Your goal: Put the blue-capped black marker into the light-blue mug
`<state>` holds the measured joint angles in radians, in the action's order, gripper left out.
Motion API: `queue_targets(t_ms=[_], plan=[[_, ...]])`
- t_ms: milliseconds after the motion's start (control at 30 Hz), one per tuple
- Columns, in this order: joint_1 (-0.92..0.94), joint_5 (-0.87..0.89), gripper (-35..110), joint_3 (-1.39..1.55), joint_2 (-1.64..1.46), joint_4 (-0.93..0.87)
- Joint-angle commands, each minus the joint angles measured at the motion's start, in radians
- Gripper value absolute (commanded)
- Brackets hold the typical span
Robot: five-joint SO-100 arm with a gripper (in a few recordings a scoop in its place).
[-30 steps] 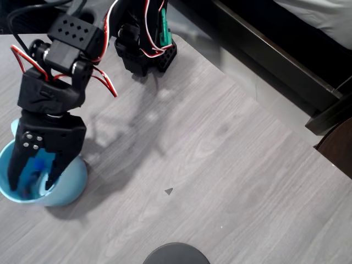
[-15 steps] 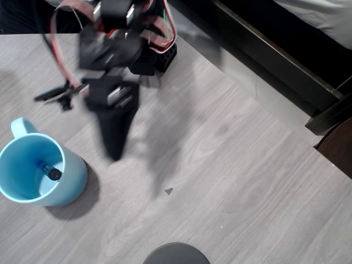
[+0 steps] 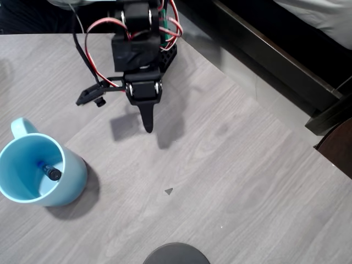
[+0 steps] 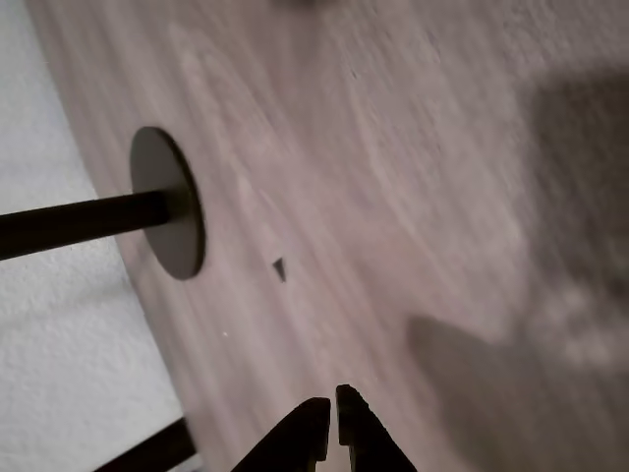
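Note:
The light-blue mug (image 3: 33,176) stands upright at the table's left in the overhead view, handle toward the top. Inside it leans the blue-capped black marker (image 3: 49,171), its black end up against the right wall and a bit of blue lower down. My gripper (image 3: 147,125) hangs over the table well to the right of and above the mug, near the arm's base, shut with nothing in it. In the wrist view the two black fingertips meet at the gripper (image 4: 331,405) at the bottom edge, over bare wood.
A round black disc (image 3: 176,253) sits at the table's front edge; in the wrist view the disc (image 4: 169,216) carries a dark rod. A small dark triangular mark (image 3: 169,191) lies mid-table. The table's right edge runs diagonally, with dark furniture beyond.
A second ago the gripper was open over the mug with the marker between its fingers. It let go, then pulled back up and right toward the base and shut. The marker stays in the mug.

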<state>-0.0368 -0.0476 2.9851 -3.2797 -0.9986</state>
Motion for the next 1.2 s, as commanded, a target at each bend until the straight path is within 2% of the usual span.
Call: queue_targets(t_ms=[0,267,533,1167], plan=[[0.026,-0.011,0,0.087,-0.058,-0.002],[0.009,0.003,0,0.11,-0.058,-0.078],[-0.017,0.008,0,0.112,-0.058,-0.227],[-0.017,0.009,0,0.112,-0.058,-0.235]])
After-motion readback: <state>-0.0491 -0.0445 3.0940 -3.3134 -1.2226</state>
